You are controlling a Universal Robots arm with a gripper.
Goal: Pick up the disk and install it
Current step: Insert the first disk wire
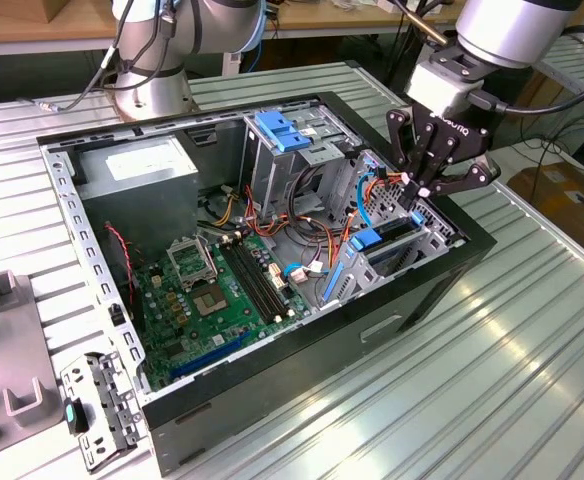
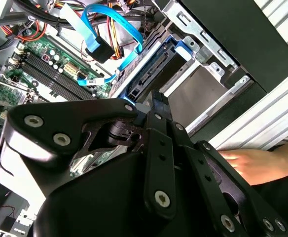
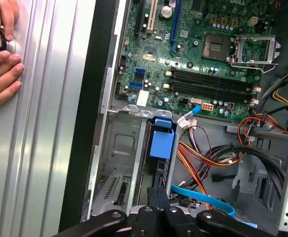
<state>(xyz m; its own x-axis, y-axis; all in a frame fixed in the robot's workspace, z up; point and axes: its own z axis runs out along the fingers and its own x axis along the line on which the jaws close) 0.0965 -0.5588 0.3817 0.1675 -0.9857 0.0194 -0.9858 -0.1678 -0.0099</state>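
Note:
The disk (image 1: 384, 240), a black drive in a bright blue carrier, stands on edge in the metal drive cage (image 1: 442, 235) at the case's corner on the exterior view's right. In both wrist views it runs edge-on into the bay: disk (image 3: 162, 143), disk (image 2: 151, 74). My gripper (image 1: 421, 192) hovers right over the disk's upper end. Its black fingers (image 3: 159, 202) are drawn together and shut, the tips at the disk's edge; whether they touch it I cannot tell.
The open computer case (image 1: 272, 400) lies on a ribbed metal table (image 1: 492, 380). Inside are the motherboard (image 1: 217, 285), a grey power supply (image 1: 137, 165), a light blue latch (image 1: 282, 130) and loose cables (image 2: 109, 29). A person's hand (image 3: 1, 49) rests on the table beside the case.

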